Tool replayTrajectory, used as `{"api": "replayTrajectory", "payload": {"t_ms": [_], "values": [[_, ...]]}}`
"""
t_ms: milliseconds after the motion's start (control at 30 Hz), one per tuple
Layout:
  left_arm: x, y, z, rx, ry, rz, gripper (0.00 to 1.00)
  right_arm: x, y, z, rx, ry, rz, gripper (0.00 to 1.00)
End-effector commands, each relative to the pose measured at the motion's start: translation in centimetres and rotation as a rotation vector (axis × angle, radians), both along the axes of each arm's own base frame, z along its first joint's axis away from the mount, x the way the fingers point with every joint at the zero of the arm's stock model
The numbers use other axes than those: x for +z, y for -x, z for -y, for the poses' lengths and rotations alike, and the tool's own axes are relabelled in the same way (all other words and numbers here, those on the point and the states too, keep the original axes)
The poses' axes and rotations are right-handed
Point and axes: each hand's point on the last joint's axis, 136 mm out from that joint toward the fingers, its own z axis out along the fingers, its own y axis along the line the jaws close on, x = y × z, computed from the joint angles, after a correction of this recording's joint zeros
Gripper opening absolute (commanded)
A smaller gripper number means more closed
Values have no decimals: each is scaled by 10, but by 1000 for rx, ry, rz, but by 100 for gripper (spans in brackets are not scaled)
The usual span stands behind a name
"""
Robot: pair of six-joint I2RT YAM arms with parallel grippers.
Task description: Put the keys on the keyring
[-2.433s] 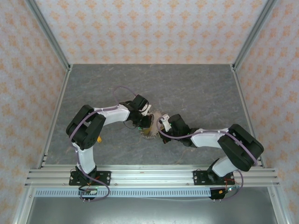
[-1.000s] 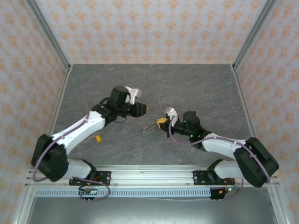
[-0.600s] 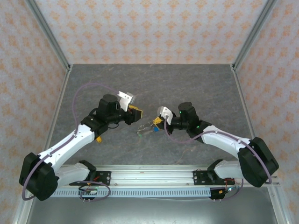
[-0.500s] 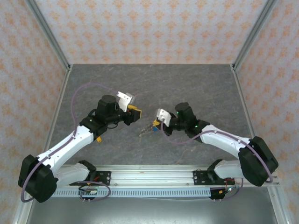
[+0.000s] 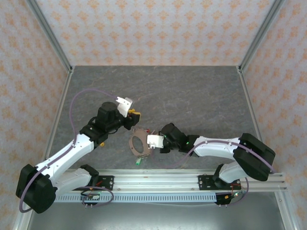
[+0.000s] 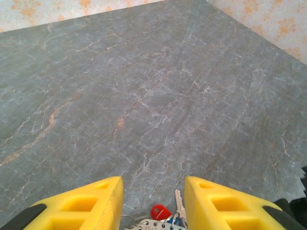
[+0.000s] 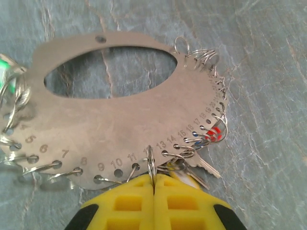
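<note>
The keyring (image 7: 120, 115) is a flat grey metal plate with an oval hole and numbered holes along its rim, each carrying a small wire ring. My right gripper (image 7: 153, 176) is shut on one of these wire rings at the plate's near rim. Keys hang under the plate's right side: a red head (image 7: 214, 133), a blue one (image 7: 196, 141) and a silver blade (image 7: 207, 168). A green key (image 5: 137, 163) hangs from the keyring (image 5: 139, 143). From above, the right gripper (image 5: 152, 142) is at the ring's right edge. My left gripper (image 6: 153, 191) stands part open well above the red key (image 6: 160, 211).
The grey stone-look table (image 5: 192, 91) is walled by patterned panels with metal posts. An aluminium rail (image 5: 153, 179) runs along the near edge by the arm bases. The right arm's dark edge (image 6: 300, 191) shows at the far right of the left wrist view.
The right gripper has carried the keyring left and toward the near edge, and the ring now shows as a full oval. The left gripper has risen and opened partway.
</note>
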Motion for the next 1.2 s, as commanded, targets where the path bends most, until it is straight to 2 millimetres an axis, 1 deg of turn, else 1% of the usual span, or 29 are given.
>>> {"api": "replayTrajectory", "payload": {"t_ms": [0, 100, 167, 233, 400, 567, 767, 967, 1167], "values": [[6, 13, 13, -126, -2, 62, 37, 40, -2, -10, -1, -274, -106, 0], [0, 26, 22, -230, -12, 64, 35, 48, 3, -9, 41, -336, -195, 0], [-4, 32, 27, -273, -11, 54, 32, 56, 4, -8, 58, -395, -251, 0], [-8, 39, 31, -325, -12, 44, 32, 65, 3, -6, 76, -448, -311, 0], [-14, 51, 39, -411, -2, 15, 32, 75, 2, -2, 119, -485, -364, 0], [-26, 61, 46, -452, 14, -35, 33, 77, -1, 0, 140, -494, -376, 0], [-33, 67, 54, -458, 59, -30, 34, 79, -2, -7, 195, -493, -394, 0], [-39, 72, 57, -502, 40, -40, 35, 81, -3, -13, 249, -482, -384, 0], [-45, 75, 57, -545, -6, -33, 35, 79, -6, -14, 269, -463, -374, 0]]}}
